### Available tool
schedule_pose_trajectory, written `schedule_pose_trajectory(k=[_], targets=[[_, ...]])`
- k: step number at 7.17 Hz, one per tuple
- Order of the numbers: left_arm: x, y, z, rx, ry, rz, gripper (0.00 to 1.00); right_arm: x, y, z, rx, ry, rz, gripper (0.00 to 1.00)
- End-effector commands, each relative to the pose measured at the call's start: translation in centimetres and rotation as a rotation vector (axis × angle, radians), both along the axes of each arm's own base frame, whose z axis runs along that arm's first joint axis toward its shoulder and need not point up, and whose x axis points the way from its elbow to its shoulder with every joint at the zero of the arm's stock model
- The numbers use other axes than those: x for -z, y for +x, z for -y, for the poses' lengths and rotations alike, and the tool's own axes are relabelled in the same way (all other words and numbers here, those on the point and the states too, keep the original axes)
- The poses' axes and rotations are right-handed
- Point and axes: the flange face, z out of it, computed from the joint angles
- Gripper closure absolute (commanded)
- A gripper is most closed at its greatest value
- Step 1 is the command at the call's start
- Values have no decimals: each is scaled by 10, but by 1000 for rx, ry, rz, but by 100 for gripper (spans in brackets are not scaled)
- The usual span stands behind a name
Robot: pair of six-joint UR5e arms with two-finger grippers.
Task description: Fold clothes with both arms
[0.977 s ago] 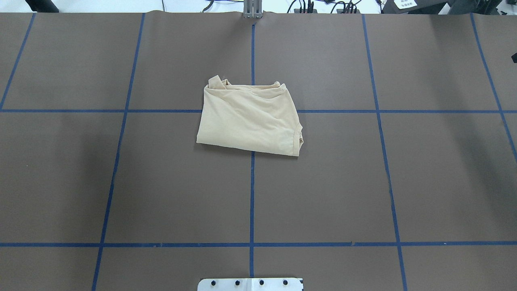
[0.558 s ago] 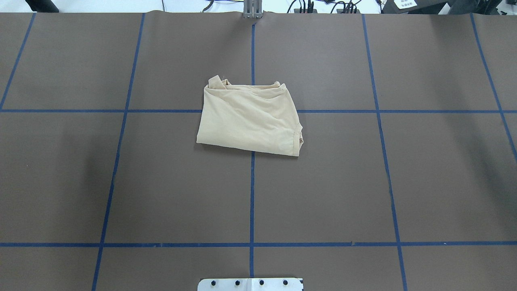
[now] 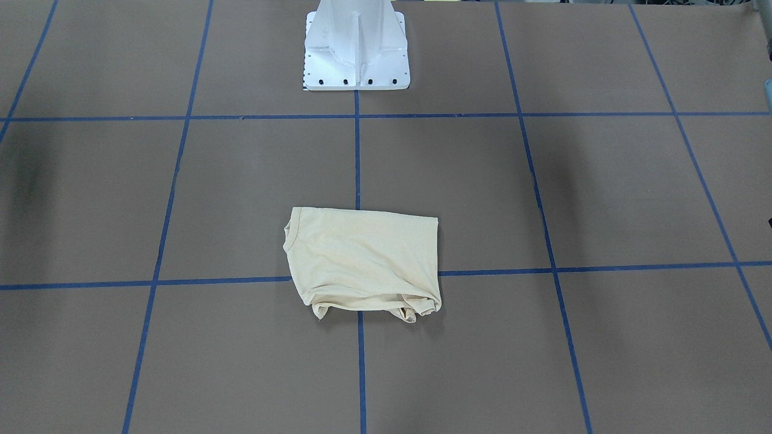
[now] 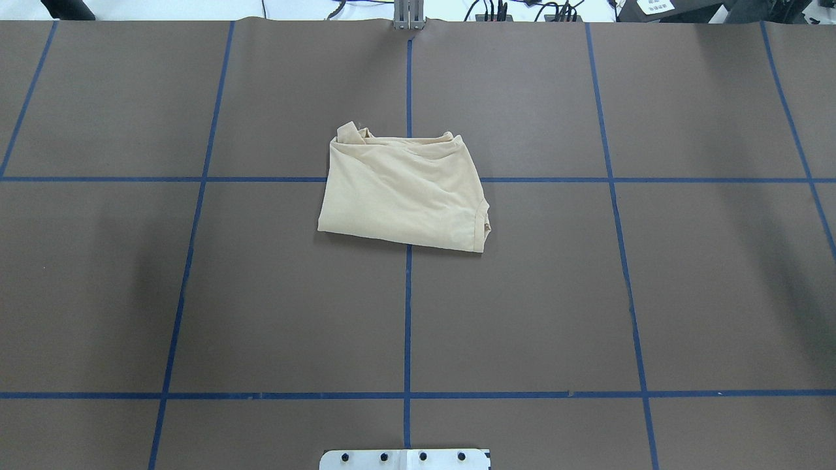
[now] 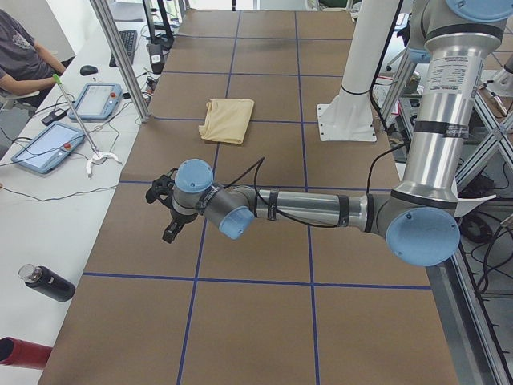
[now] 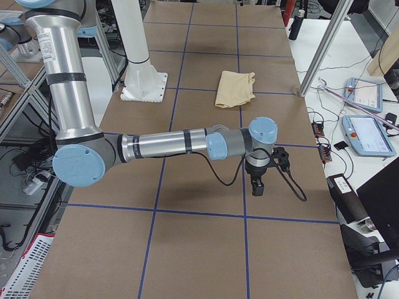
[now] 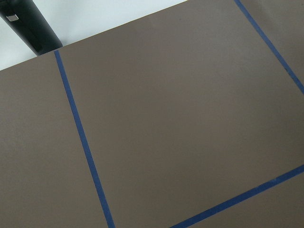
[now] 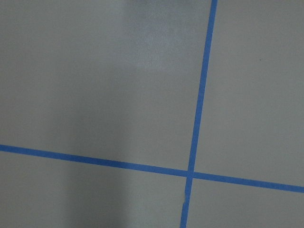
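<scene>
- Folded pale cream-yellow thin T-shirt (image 4: 405, 196) shows a plain face.
- Grey-silver tubular left arm (image 5: 304, 210) and right arm (image 6: 162, 144) stretch out level.
- Black left gripper (image 5: 166, 210), right gripper (image 6: 257, 184): both wide open.

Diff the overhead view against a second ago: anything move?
Almost nothing. A small dark shape at the overhead view's right edge has left the frame; I cannot tell what it was. The folded T-shirt lies where it was, with the same creases, on the table.
</scene>
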Motion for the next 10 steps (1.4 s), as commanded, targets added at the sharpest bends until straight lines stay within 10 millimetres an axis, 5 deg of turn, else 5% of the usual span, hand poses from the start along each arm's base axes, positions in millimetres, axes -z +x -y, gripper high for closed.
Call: schedule_pose_trajectory(k=[1, 5, 10], targets=[[-5, -1, -1, 17, -37, -6, 0, -11, -3, -4, 2, -23, -4, 0], [-14, -22, -5, 54, -82, -2, 0, -20, -13, 0, 2, -56, -5, 0], [-4, -22, -5, 54, -62, -4, 0, -29, -20, 2, 13, -72, -5, 0]])
